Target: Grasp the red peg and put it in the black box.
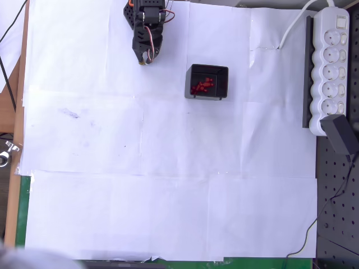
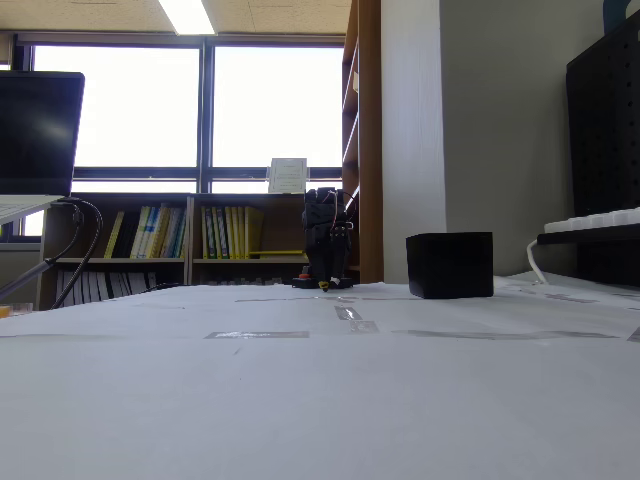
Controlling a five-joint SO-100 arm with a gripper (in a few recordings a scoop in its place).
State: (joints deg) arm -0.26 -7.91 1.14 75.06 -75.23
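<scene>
Overhead view: red peg unresolvable; black box [image 1: 207,82] square-on.

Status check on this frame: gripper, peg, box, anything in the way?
Gripper low at the paper's top edge, jaw state unclear. Black box apart to its right in the overhead view, cluster of red pegs inside. Single red peg not discernible. Path between unobstructed.

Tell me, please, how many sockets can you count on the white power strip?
5 sockets on the white power strip, in one column along the right edge of the overhead view, below its switch. The lowest is partly covered by a black plug adapter, which could hide another.
</scene>
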